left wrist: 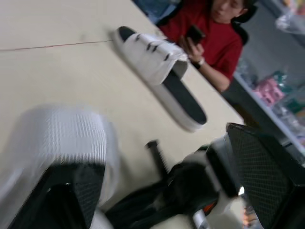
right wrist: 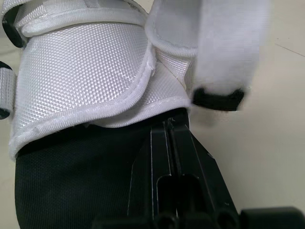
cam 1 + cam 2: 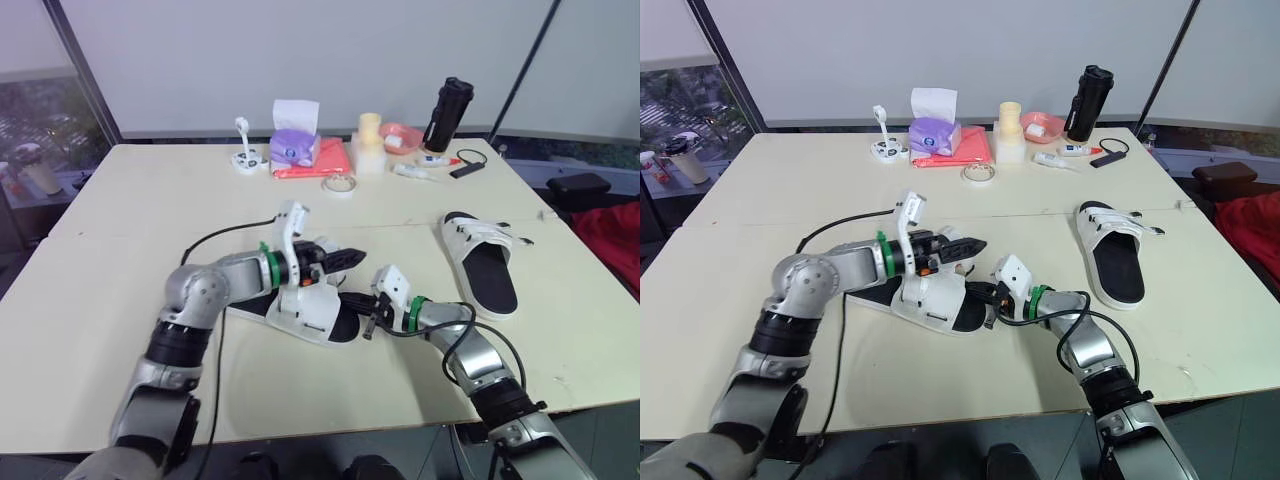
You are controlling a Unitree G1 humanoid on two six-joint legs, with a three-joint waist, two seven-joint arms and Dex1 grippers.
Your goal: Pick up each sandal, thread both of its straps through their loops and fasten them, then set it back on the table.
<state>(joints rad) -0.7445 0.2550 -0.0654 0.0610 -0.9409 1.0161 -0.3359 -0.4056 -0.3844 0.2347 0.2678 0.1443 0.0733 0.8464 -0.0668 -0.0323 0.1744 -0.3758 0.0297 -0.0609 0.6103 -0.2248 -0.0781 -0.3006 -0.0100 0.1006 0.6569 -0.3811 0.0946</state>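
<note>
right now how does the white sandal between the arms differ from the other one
The near white-strapped, black-soled sandal lies crosswise, between the left end effector and right end effector; the far white-strapped, black-soled sandal points away from the robot, alone. Both lie sole-down on the cream table.

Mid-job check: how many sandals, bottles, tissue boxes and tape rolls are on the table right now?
Sandals: 2, the near sandal and the far sandal
Black bottle: 1
Tissue box: 1
Tape roll: 1
Total: 5
</note>
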